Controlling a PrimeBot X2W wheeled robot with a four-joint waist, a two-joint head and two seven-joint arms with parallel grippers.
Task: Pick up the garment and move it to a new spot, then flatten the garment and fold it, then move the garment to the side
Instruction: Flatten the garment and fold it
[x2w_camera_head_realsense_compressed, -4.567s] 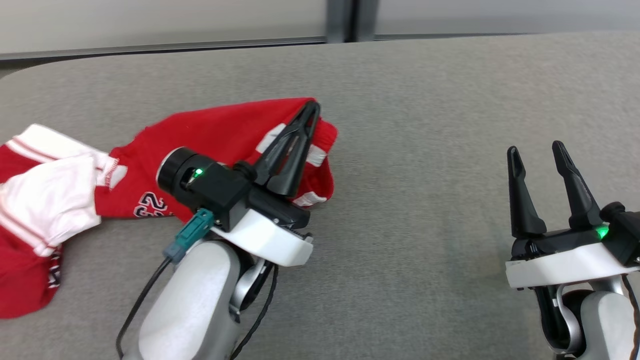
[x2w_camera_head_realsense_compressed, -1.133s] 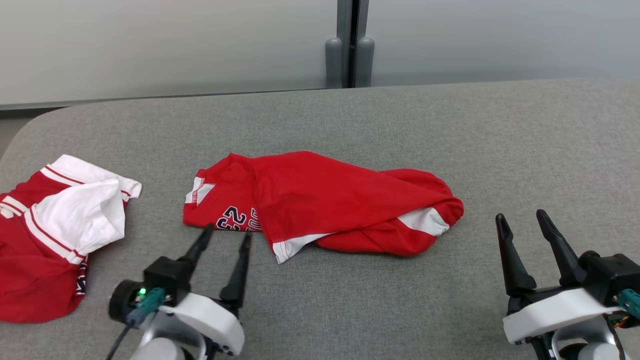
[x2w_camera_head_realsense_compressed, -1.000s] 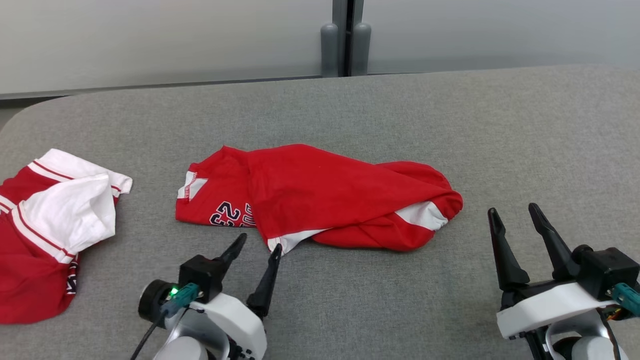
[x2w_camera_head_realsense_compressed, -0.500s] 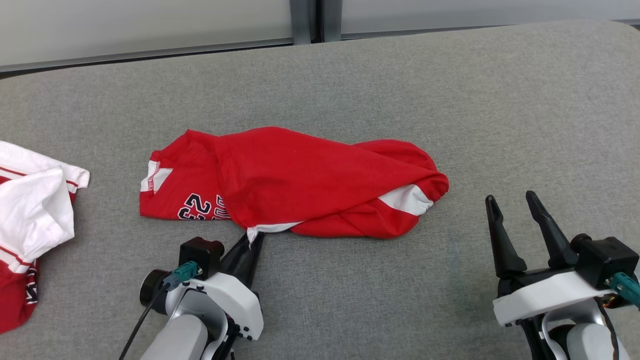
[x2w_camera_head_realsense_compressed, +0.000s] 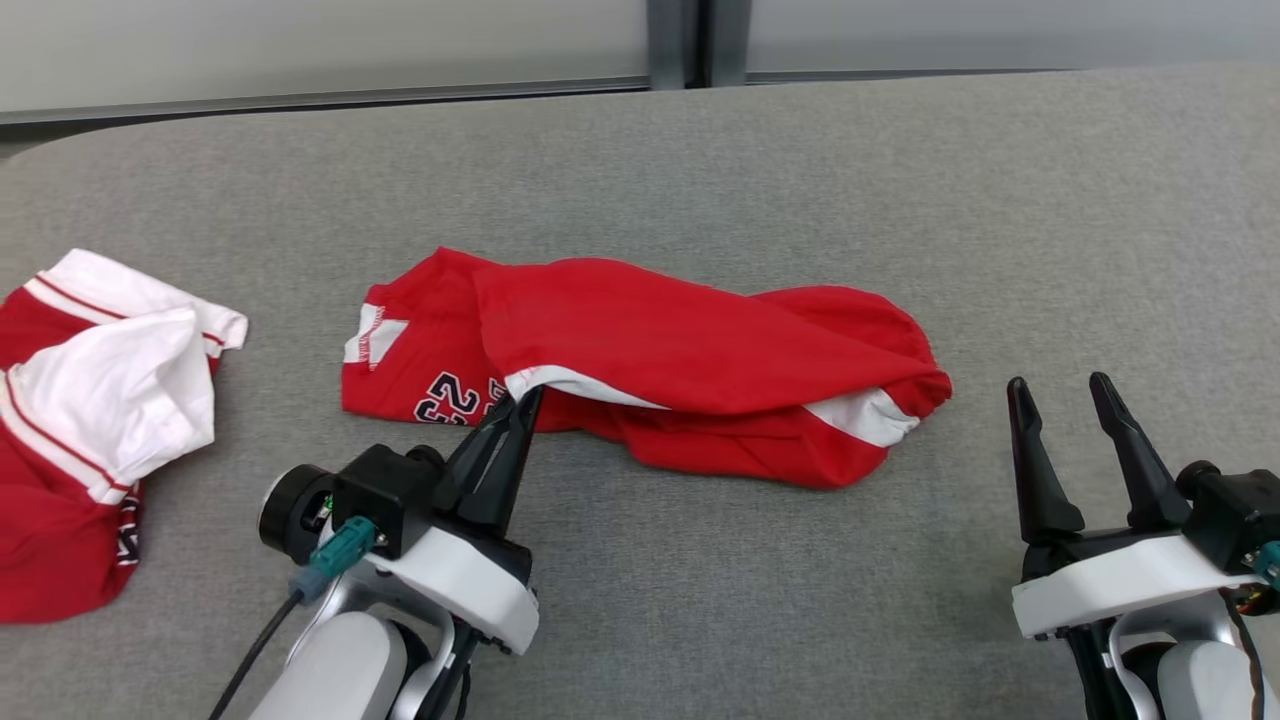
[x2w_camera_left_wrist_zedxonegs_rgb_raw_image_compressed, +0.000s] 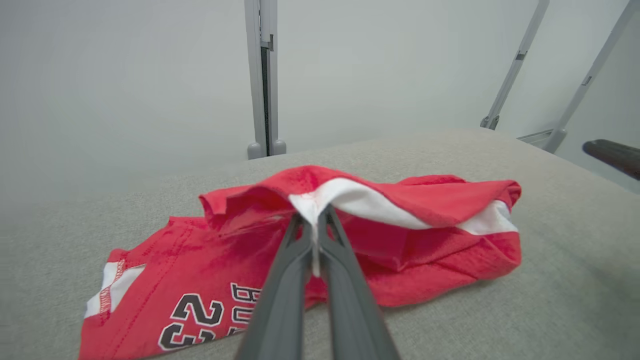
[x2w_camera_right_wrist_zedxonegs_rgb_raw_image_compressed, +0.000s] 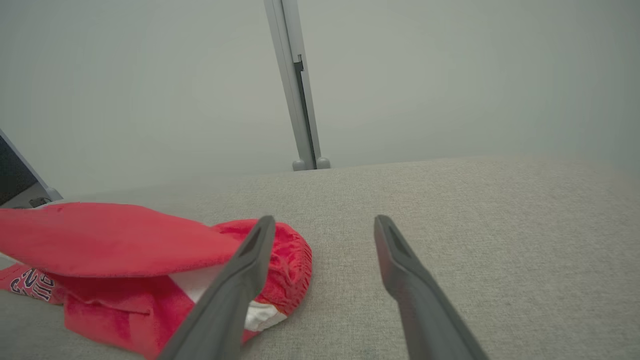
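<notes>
A crumpled red garment with white trim and a dark number lies mid-table. My left gripper is shut on its white-edged hem corner and holds that corner lifted off the cloth. In the left wrist view the left gripper pinches the white hem, with the garment spread behind it. My right gripper stands open to the right of the garment, apart from it. Seen from the right wrist, the right gripper has its fingers wide, and the garment lies to the left.
A second red and white garment lies bunched at the table's left edge. The grey fabric tabletop stretches bare to the right and front. A pale wall with a vertical post runs behind the table.
My left gripper reached the near hem, shut on its white corner and lifted it up and back. The right gripper stayed open. The head camera shifted.
</notes>
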